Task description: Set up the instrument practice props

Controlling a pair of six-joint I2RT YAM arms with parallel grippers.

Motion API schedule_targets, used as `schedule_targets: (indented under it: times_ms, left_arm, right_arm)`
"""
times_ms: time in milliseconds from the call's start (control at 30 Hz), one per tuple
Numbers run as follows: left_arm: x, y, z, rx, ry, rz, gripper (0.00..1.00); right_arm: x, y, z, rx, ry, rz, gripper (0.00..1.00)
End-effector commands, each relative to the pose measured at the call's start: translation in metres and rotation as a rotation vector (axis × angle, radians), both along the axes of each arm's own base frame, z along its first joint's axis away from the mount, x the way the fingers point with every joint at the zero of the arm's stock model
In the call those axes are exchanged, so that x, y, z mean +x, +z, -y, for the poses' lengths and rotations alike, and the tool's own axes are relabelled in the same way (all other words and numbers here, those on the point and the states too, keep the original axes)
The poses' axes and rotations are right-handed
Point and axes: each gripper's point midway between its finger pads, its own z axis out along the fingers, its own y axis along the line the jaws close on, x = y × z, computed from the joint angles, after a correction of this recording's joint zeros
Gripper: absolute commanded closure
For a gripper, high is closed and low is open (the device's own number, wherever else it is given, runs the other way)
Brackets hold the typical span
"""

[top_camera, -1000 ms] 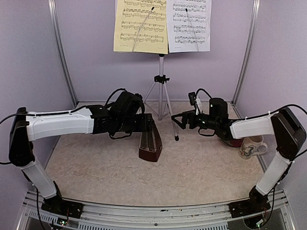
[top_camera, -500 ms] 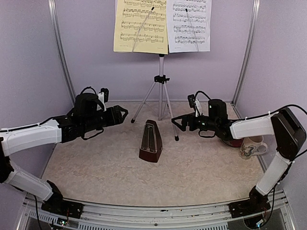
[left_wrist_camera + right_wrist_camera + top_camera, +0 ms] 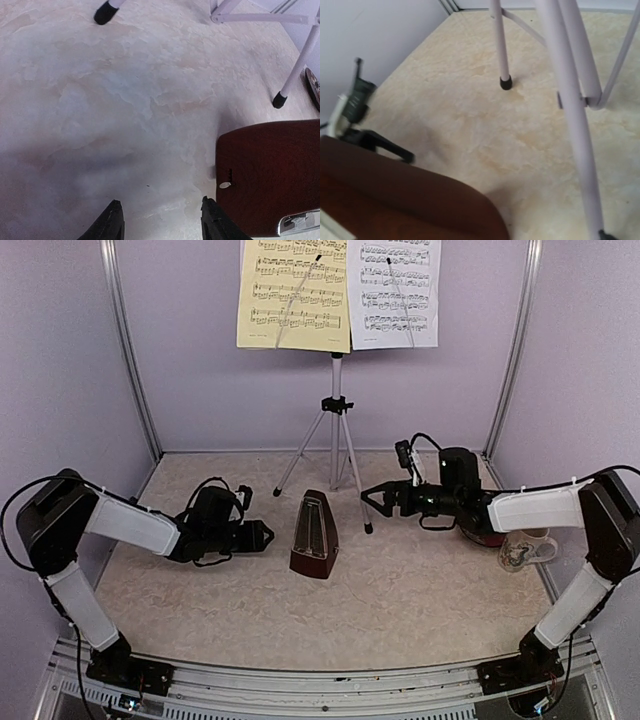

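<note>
— Metronome [image 3: 313, 536] stood where?
— Upright on the table [image 3: 400, 590], beside a music stand [image 3: 336, 405] leg, between both arms.
— Grippers?
— Left gripper [image 3: 266, 535] and right gripper [image 3: 374, 497] each had fingers spread, holding nothing.

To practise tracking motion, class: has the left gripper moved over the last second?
Yes. The left gripper has come down beside the metronome, which stands unmoved before the music stand.

- Pale lilac matte walls [image 3: 190, 390] are closing in the space, far beyond the left gripper [image 3: 159, 212].
- Silver metal corner posts [image 3: 128, 350] are standing upright against them.
- A beige marbled tabletop [image 3: 400, 590] is lying beneath that gripper, carrying a soft grey shadow.
</note>
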Motion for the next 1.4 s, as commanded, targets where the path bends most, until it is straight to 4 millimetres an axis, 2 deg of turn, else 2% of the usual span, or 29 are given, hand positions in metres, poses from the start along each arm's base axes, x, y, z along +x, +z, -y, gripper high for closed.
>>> schedule_targets:
  times_ms: [0,167,367,500,600,667,767,900,1067,1167,1367]
  left_arm:
    - [-0.002,0.008,0.042,-0.045,-0.143,0.086,0.50]
    - [-0.020,-0.013,0.063,-0.066,-0.222,0.051,0.55]
    - [-0.060,-0.007,0.106,-0.147,-0.360,0.079,0.56]
    - [-0.087,-0.003,0.136,-0.210,-0.446,0.087,0.56]
    - [-0.098,-0.003,0.146,-0.221,-0.489,0.090,0.56]
    - [-0.100,-0.002,0.142,-0.230,-0.491,0.105,0.53]
    - [-0.096,0.008,0.122,-0.240,-0.448,0.165,0.48]
    - [-0.087,0.021,0.093,-0.204,-0.385,0.290,0.42]
    - [-0.070,0.025,0.067,-0.153,-0.332,0.385,0.32]
    - [-0.062,0.028,0.059,-0.145,-0.305,0.408,0.27]
    - [-0.056,0.036,0.056,-0.068,-0.318,0.488,0.14]
  right_arm:
    - [-0.015,0.017,-0.002,0.032,0.027,-0.011,0.00]
    - [-0.015,0.034,0.007,0.064,0.002,-0.020,0.00]
    - [-0.018,0.048,0.010,0.078,0.009,-0.015,0.00]
    - [-0.018,0.048,0.012,0.074,-0.002,-0.015,0.00]
    - [-0.019,0.045,0.011,0.068,0.002,-0.023,0.00]
    - [-0.021,0.043,0.009,0.055,0.013,-0.015,0.00]
    - [-0.026,0.045,0.002,0.023,0.036,0.023,0.00]
    - [-0.036,0.055,-0.024,-0.039,0.066,0.078,0.00]
    - [-0.035,0.051,-0.046,-0.175,-0.013,0.103,0.00]
    - [-0.041,0.053,-0.059,-0.225,-0.053,0.123,0.00]
    - [-0.046,0.033,-0.084,-0.303,-0.097,0.105,0.00]
